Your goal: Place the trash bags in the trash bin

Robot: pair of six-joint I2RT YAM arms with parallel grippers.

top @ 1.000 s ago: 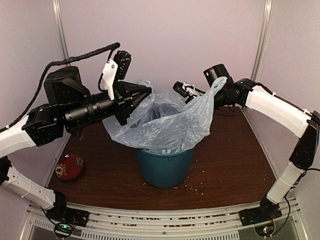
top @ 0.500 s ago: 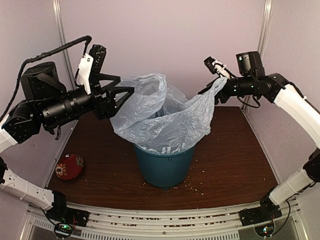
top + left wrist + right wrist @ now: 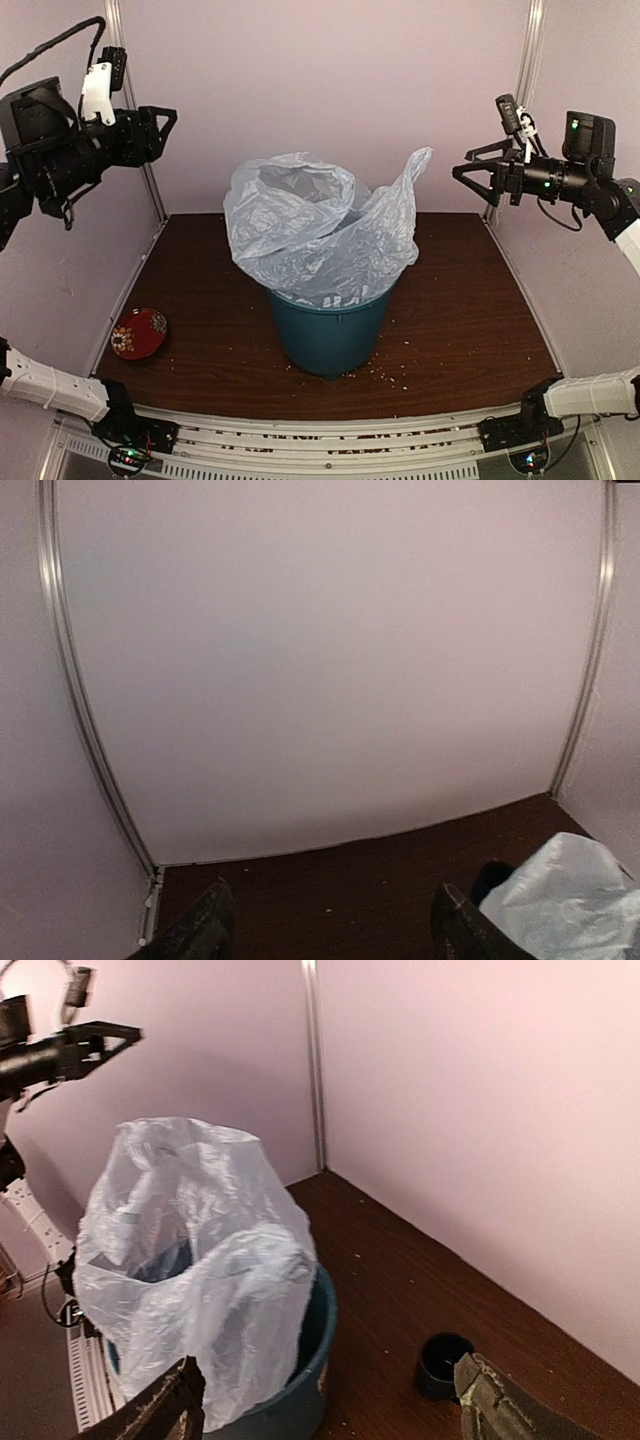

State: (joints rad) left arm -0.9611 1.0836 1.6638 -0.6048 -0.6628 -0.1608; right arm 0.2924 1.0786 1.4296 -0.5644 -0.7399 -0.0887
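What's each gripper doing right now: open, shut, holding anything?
Left gripper: open, holding nothing.
Right gripper: open, holding nothing.
Neither touches the trash bag in the trash bin.

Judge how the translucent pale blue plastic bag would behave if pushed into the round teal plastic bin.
The plastic bag is probably floppy and light: thin creased folds billow above the teal bin. Pushed, it would likely crumple, then spring partly back. Its smooth film may slip from a pinch.
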